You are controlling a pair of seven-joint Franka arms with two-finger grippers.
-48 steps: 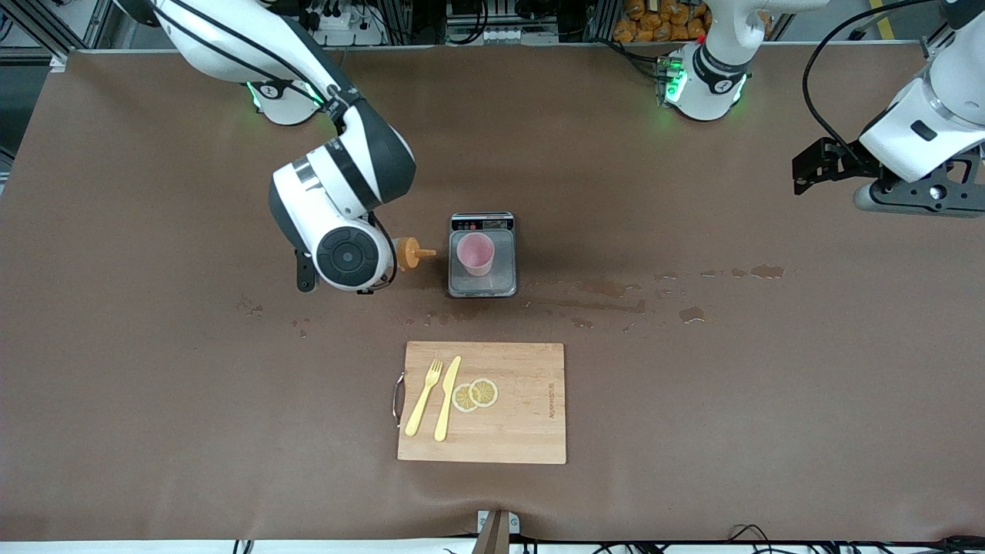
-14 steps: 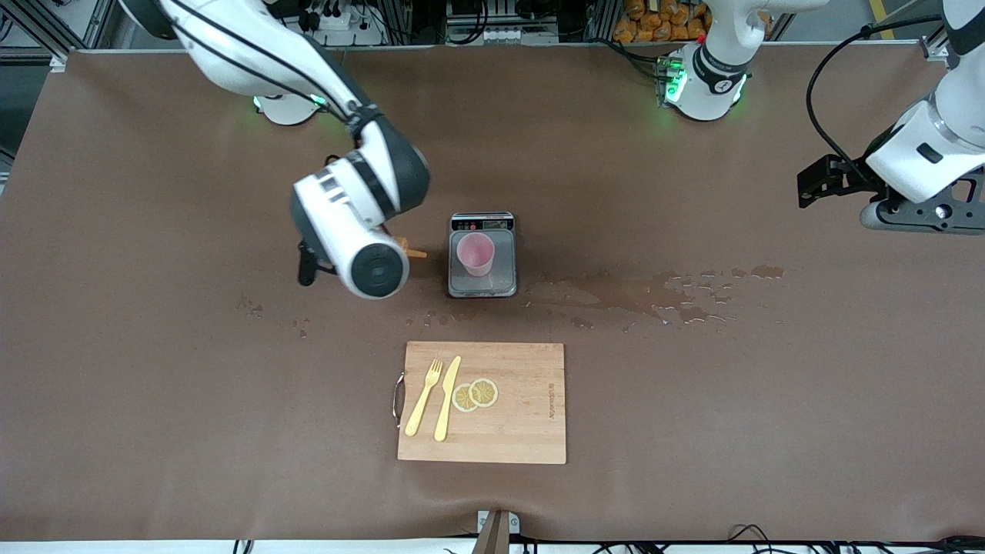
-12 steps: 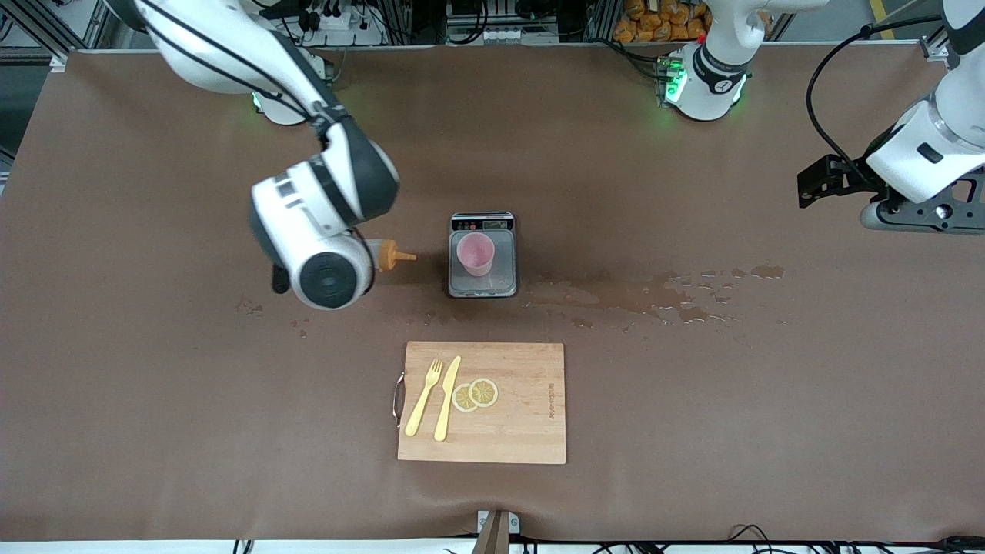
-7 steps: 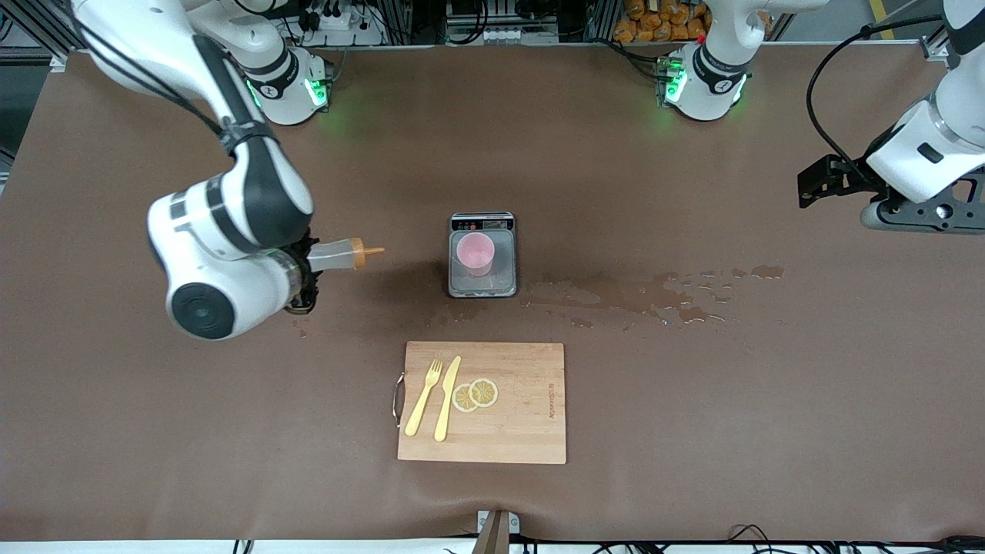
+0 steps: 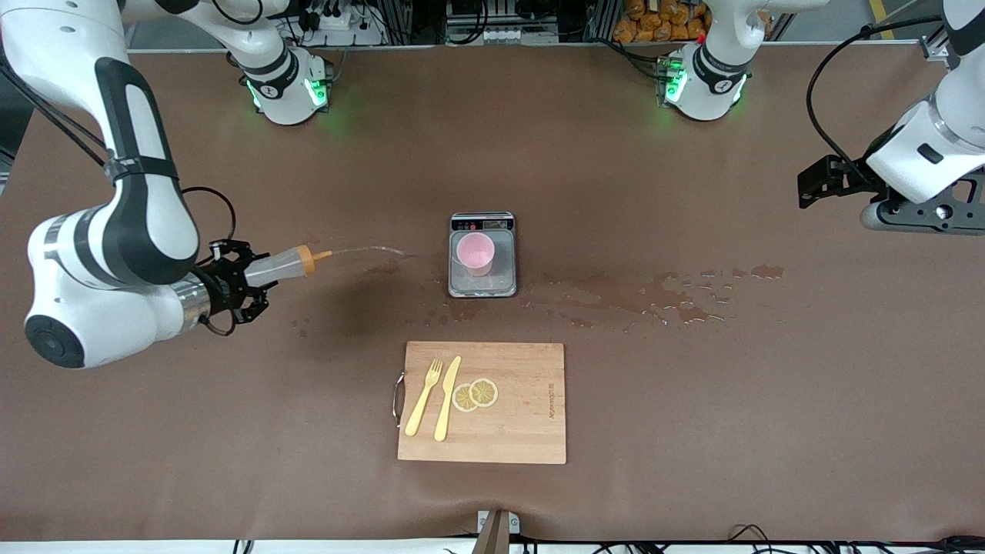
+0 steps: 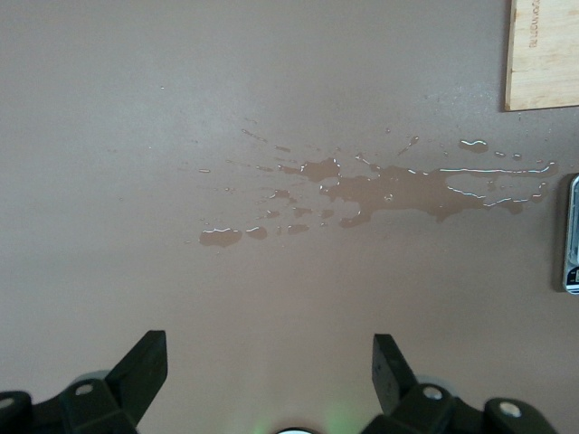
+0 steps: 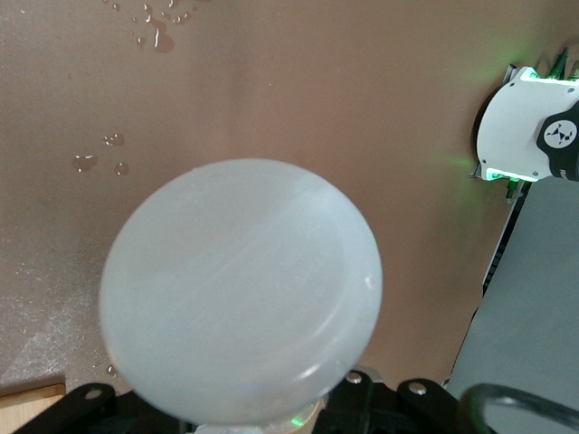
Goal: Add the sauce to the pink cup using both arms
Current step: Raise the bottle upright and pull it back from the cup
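Note:
The pink cup [image 5: 475, 254] stands upright on the steel plate of a small scale [image 5: 504, 286] mid-table. My right gripper [image 5: 240, 278] is shut on the squeeze bottle [image 5: 277, 265], held level over the table toward the right arm's end, well away from the cup. Its orange nozzle [image 5: 311, 258] points at the scale. A thin stream of sauce [image 5: 369, 249] arcs out and lands on the table short of the scale. The bottle's base [image 7: 240, 298] fills the right wrist view. My left gripper [image 5: 809, 185] is open and empty [image 6: 271, 362], waiting at the left arm's end.
A wooden cutting board [image 5: 523, 431] with a yellow fork [image 5: 423, 398], a yellow knife [image 5: 447, 398] and two lemon slices [image 5: 475, 395] lies nearer the front camera than the scale. A wet spill [image 5: 646, 291] spreads from the scale toward the left arm's end; it also shows in the left wrist view [image 6: 389, 190].
My right arm has swung from beside the scale toward its own end of the table, carrying the bottle. A stream now sprays from the nozzle onto the table. The left arm has stayed still.

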